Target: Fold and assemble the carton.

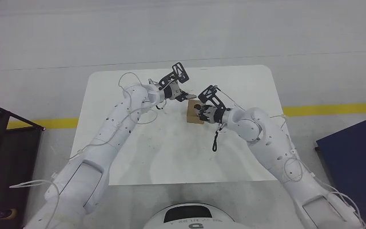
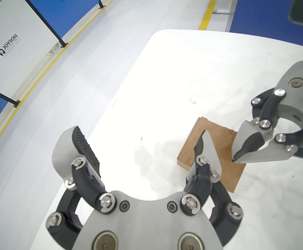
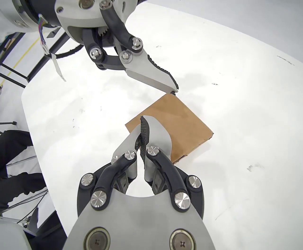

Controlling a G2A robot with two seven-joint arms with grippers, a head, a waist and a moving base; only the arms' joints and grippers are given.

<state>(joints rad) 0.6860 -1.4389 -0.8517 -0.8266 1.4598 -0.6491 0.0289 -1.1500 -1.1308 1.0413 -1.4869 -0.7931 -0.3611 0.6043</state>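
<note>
Industrial hall: yellow floor line [image 1: 331, 108], blue pegboard panels [image 2: 71, 14].

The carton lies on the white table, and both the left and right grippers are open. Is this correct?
No: the right gripper is shut, as the right wrist view shows. The carton lies on the white table and the left gripper is open.

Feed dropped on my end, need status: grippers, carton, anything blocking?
Left gripper open, one finger at a corner of the carton. Right gripper shut, tip on carton top. Carton flat-topped on the table. Grippers crowd each other.
</note>
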